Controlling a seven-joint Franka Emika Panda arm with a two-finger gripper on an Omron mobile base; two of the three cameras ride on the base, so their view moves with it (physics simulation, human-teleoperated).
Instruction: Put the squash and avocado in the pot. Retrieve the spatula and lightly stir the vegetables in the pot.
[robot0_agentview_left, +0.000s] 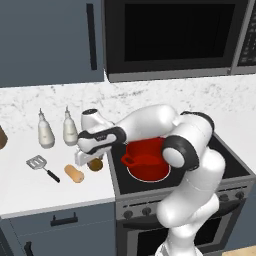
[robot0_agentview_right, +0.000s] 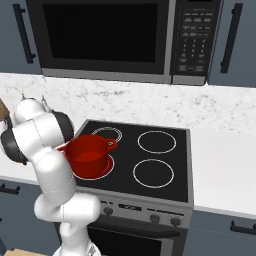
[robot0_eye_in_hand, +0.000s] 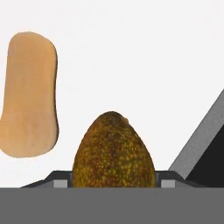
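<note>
Gripper (robot0_eye_in_hand: 113, 183) seemingly around avocado (robot0_eye_in_hand: 113, 151) (squash (robot0_eye_in_hand: 29, 94) beside)

A speckled brown-green oval avocado (robot0_eye_in_hand: 113, 151) sits beside a plain tan-orange elongated squash (robot0_eye_in_hand: 29, 94). The round glossy pot (robot0_agentview_left: 147, 159) is bright red, on a black stovetop (robot0_agentview_right: 145, 155).

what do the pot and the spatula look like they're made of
Pot: probably enamelled or painted metal, judging by its glossy, even red surface. Spatula: the slotted silver-grey head looks like metal; the thin matte black handle might be plastic, but that's uncertain.
</note>
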